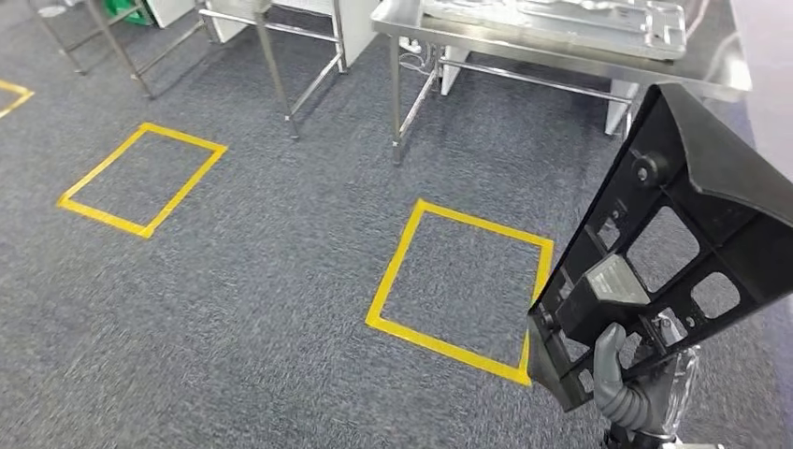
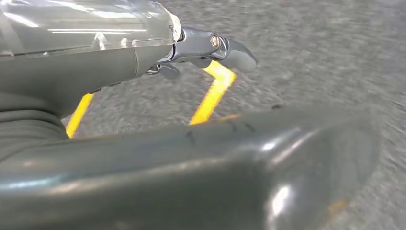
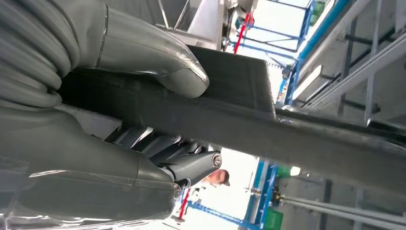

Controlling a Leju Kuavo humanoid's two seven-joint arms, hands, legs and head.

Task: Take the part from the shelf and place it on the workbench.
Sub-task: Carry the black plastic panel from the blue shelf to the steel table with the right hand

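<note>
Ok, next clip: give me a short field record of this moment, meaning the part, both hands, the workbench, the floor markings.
part: black plastic frame, held up tilted at right
right hand: right hand grips the frame's lower end
left hand: left hand holds nothing, above carpet
workbench: metal workbench ahead, part not yet on it
floor: yellow tape squares on grey carpet

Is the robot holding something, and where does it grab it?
Yes. The right hand grips a black plastic part by its lower end, thumb pressed on one face. The left hand holds nothing.
</note>
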